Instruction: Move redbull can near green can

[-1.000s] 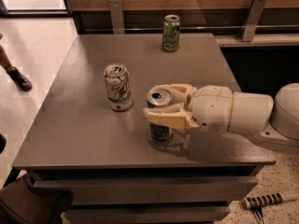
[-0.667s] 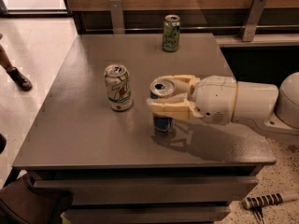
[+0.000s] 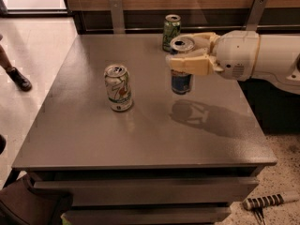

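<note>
My gripper point(image 3: 187, 55) comes in from the right and is shut on the redbull can point(image 3: 181, 81), a slim blue-and-silver can with a silver top. I hold it upright in the air above the grey table point(image 3: 93, 139), its shadow on the tabletop below. The green can point(image 3: 171, 32), dark green with a silver top, stands at the table's far edge, just behind and left of the held can.
A wider white-silver can with a green-red logo point(image 3: 118, 88) stands left of centre on the table. A wooden wall with metal brackets point(image 3: 117, 14) runs behind. A person's foot point(image 3: 18, 78) is on the floor at left. A striped tool point(image 3: 268, 201) lies on the floor at lower right.
My gripper has lifted the redbull can off the table and carried it toward the far edge, closer to the green can.
</note>
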`<state>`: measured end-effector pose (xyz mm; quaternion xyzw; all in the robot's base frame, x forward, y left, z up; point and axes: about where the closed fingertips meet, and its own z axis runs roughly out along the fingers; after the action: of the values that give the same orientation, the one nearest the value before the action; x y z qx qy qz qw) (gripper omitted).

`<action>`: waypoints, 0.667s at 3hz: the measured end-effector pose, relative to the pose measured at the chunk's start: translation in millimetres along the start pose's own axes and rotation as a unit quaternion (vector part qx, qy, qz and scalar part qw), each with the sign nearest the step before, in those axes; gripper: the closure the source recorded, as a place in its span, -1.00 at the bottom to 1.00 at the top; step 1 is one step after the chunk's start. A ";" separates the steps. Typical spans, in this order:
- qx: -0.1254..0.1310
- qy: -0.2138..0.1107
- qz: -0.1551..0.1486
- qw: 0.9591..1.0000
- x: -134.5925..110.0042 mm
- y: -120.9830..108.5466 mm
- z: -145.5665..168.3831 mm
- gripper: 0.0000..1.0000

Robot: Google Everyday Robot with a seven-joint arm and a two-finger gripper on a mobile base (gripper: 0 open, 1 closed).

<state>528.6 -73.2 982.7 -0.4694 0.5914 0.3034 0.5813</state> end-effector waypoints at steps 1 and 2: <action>0.020 -0.013 -0.010 1.000 -11.7 -58.6 -6.0 1.00; 0.067 -0.033 0.012 0.997 2.2 -135.4 -5.4 1.00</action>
<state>649.5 -129.4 1006.6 -0.4117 0.5963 0.2855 0.6272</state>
